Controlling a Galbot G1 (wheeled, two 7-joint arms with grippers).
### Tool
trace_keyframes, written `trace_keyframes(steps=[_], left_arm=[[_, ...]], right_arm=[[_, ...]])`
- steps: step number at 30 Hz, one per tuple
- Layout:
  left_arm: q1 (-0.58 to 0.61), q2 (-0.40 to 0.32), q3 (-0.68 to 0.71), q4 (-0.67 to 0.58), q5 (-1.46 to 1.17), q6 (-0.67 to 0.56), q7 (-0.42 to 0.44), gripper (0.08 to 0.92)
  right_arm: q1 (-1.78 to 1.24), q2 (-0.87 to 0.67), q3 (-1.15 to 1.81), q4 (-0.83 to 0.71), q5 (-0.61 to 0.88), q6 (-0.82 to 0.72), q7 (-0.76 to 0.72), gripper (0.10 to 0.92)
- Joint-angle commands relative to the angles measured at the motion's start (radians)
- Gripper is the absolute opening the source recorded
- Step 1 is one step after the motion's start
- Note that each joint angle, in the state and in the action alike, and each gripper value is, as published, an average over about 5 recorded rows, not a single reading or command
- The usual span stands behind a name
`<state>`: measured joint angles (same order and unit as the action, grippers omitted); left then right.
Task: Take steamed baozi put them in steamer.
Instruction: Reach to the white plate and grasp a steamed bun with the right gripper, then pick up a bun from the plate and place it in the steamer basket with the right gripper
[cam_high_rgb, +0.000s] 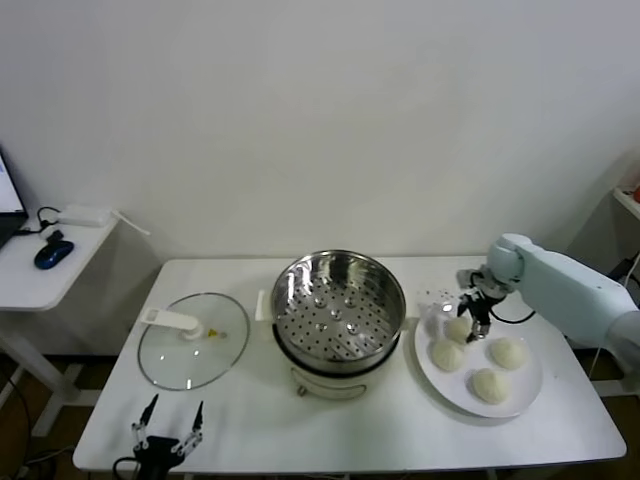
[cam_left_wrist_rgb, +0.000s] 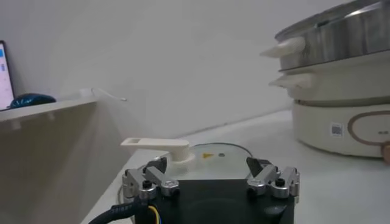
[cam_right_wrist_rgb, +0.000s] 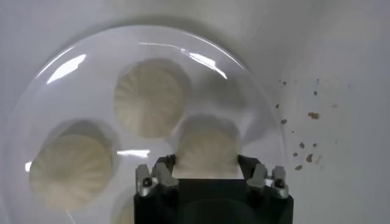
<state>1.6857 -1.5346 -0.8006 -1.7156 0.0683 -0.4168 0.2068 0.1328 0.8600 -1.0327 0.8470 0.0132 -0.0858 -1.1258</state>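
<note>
A: Where are the baozi just now?

B: All four steamed baozi (cam_high_rgb: 478, 355) sit on the white plate (cam_high_rgb: 528, 392), on the worktop (cam_high_rgb: 380, 430) to the robot's right of the steamer (cam_high_rgb: 338, 305). The one that matters is the rear bun (cam_high_rgb: 458, 328) on the steamer side of the plate.

A: And how does it lie from the jaws?

B: Straight between them. In the right wrist view that bun (cam_right_wrist_rgb: 206, 152) fills the gap of the right gripper (cam_right_wrist_rgb: 206, 176), one finger beside each flank but still closing, so I'd not call it grasped yet. It's a round dome with no long axis, so approach angle hardly matters.

A: Lifted yet?

B: No; it looks level with its neighbours on the plate.

A: Then where must it go?

B: Toward the robot's left and a little up, over the steamer rim. The perforated basket has no bun in it. The right arm is plainly the nearer one.

A: The other arm?

B: The left gripper (cam_high_rgb: 168, 428) is parked near the front worktop edge by the glass lid (cam_high_rgb: 193, 340), jaws spread, holding nothing.
</note>
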Motion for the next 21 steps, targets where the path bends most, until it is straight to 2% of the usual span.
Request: trace_keyframes(steps=[1,11,21], left_arm=[[-0.001,0.000,-0.003,0.001,0.003,-0.001,-0.001,0.823],[-0.001,-0.002,0.000,-0.010,0.006,-0.003,-0.003,0.823],[0.000,-0.004,0.008,-0.021,0.007,-0.005,-0.003,0.823]], right_arm=[[0.029,-0.012,-0.013,0.031,0.008,0.002,-0.002,0.643],[0.420,-0.103,-0.333,0.274,0.193,0.067,-0.009,0.636],[0.772,-0.006,-0.536,0.473,0.450,0.286,0.071,0.645]])
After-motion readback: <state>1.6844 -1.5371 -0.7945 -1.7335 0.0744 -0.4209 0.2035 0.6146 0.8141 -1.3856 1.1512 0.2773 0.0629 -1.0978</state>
